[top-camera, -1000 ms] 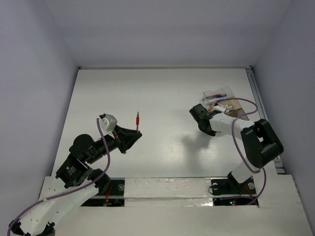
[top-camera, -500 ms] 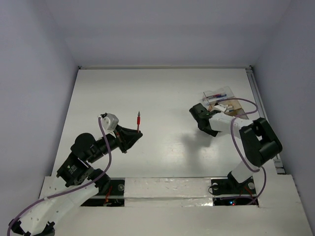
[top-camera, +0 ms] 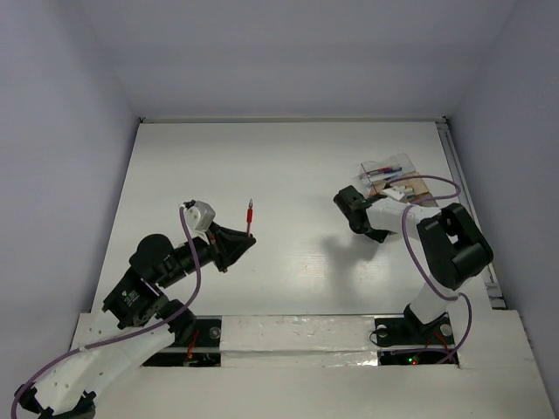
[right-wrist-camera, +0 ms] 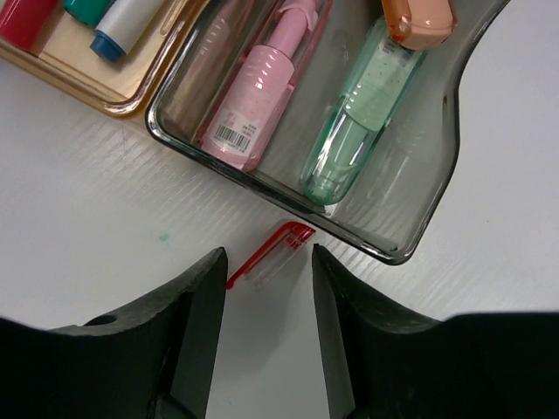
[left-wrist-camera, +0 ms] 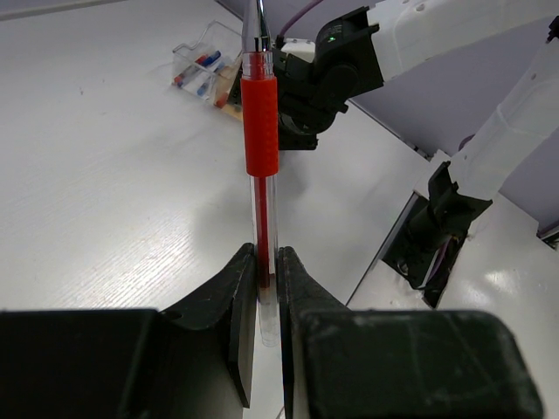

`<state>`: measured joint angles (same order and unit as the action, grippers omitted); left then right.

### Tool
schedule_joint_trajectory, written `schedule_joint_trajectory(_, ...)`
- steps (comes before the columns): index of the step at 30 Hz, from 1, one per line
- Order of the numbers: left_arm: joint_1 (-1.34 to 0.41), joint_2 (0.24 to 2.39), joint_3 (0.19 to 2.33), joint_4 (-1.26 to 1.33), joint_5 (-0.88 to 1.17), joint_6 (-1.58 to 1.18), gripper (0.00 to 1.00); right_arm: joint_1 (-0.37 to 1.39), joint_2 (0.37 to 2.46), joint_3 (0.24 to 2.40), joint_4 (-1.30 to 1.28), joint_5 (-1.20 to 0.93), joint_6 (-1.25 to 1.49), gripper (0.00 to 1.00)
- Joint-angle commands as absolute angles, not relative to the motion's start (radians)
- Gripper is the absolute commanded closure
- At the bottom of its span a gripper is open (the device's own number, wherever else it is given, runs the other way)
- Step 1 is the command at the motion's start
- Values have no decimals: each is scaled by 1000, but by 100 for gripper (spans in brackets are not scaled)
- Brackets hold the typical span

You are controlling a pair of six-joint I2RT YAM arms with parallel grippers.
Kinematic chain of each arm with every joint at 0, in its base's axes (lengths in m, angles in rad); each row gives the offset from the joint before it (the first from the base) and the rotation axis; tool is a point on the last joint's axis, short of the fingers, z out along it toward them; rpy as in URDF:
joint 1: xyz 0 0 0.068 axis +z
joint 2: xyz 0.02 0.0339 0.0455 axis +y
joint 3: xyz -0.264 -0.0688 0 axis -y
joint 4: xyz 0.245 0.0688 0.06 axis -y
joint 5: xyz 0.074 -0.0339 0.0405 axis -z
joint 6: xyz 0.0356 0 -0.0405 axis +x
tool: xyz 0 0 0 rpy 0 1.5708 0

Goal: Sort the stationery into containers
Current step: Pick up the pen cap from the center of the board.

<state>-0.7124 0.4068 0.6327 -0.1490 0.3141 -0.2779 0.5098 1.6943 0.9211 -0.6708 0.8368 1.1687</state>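
Left claw clamped, right claw parted

One red pen, one loose red cap, one organiser box — holding one pink piece, one pale green piece, one orange block.

Holding a red pen upright in the left gripper, well apart from the right gripper, seemingly open, just beside the organiser box.

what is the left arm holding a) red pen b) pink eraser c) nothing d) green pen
A: the left fingers are shut on a red pen, which sticks straight out from between them.
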Motion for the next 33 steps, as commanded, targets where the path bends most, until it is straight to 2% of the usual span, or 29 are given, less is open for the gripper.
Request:
schedule_joint_trajectory(1, -718, 410, 657, -107, 328, -275, 100, 502, 1713, 927, -719, 876, 1218, 51)
schedule_joint_trajectory(5, -718, 406, 655, -107, 328, -275, 100, 492, 1704, 916, -661, 845, 1166, 64)
schedule_joint_trajectory(6, -718, 407, 655, -107, 328, -275, 100, 492, 1704, 913, -647, 835, 1140, 72)
schedule_joint_trajectory(9, -718, 405, 655, -107, 325, -276, 100, 492, 1703, 893, -586, 782, 1097, 79)
schedule_joint_trajectory(16, -718, 399, 655, -109, 301, -275, 100, 647, 1701, 922, -483, 701, 1035, 83)
schedule_joint_trajectory(20, -718, 399, 653, -115, 281, -278, 100, 724, 1740, 969, -439, 652, 994, 82)
schedule_joint_trajectory(23, -718, 400, 653, -118, 264, -279, 100, 724, 1714, 921, -308, 559, 928, 77)
schedule_joint_trajectory(27, -718, 408, 653, -121, 252, -282, 100, 724, 1690, 891, -268, 532, 885, 58)
schedule_joint_trajectory(33, -718, 417, 657, -129, 224, -282, 100, 724, 1730, 894, -262, 525, 838, 55)
